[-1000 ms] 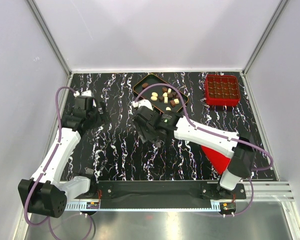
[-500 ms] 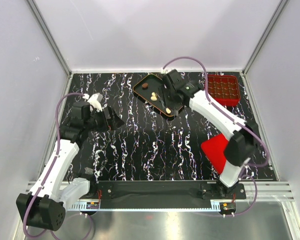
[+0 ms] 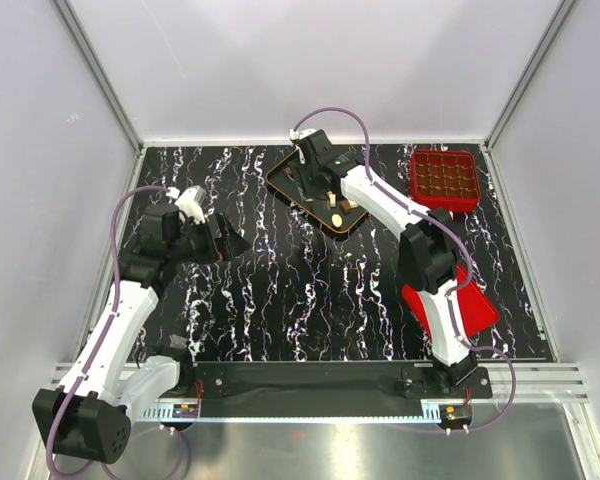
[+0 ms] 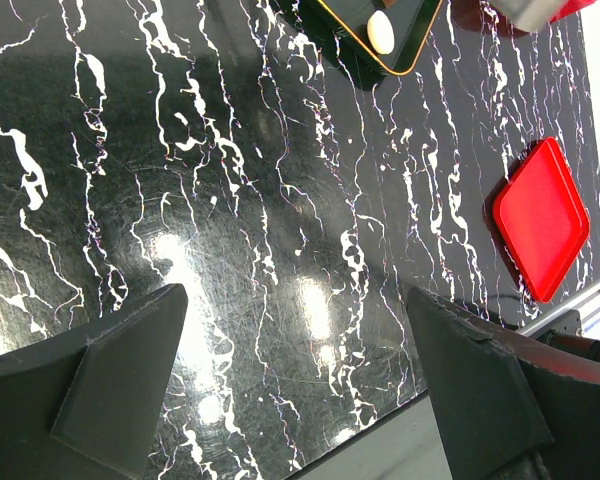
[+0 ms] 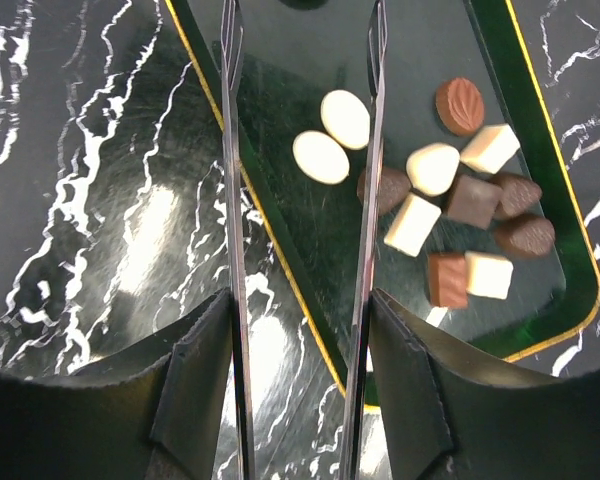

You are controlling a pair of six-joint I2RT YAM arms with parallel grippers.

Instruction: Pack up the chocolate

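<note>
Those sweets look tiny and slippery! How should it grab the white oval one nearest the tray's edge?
From straight above, pinching the white oval chocolate across its narrower width. It lies flat on the black tray, with bare floor toward the rim; a second white oval sits close on its other side.
</note>
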